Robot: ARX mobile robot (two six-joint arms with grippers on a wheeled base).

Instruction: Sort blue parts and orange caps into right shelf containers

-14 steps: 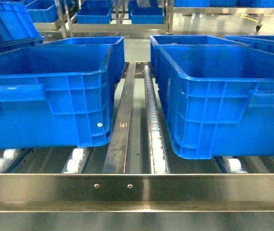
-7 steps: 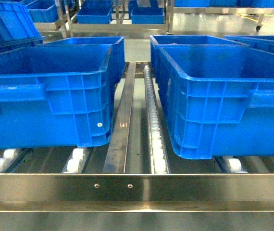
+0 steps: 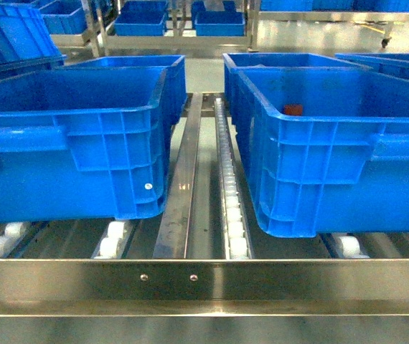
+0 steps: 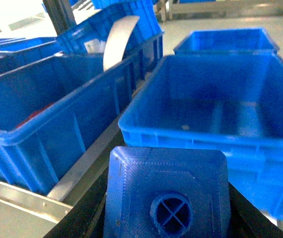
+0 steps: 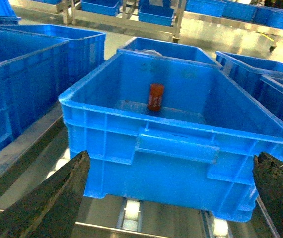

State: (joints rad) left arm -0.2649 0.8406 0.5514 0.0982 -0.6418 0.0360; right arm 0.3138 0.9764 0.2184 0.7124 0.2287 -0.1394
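From the head camera, two large blue crates are sitting on the steel shelf [image 3: 204, 279], and an orange cap [image 3: 293, 110] is showing inside the right crate [image 3: 319, 165]. The left wrist camera is showing the left gripper [image 4: 167, 208] clamped on a blue part [image 4: 166, 191], hanging before another crate [image 4: 216, 109]; it should probably carry well past the rim before letting go. In the right wrist view, the right gripper [image 5: 171, 198] is hanging wide open and empty, facing the crate where the cap is standing.

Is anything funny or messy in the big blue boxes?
Nothing odd: a small orange cylinder cap is standing upright inside the large blue ribbed crate on the right. Nothing looks spilled or broken.
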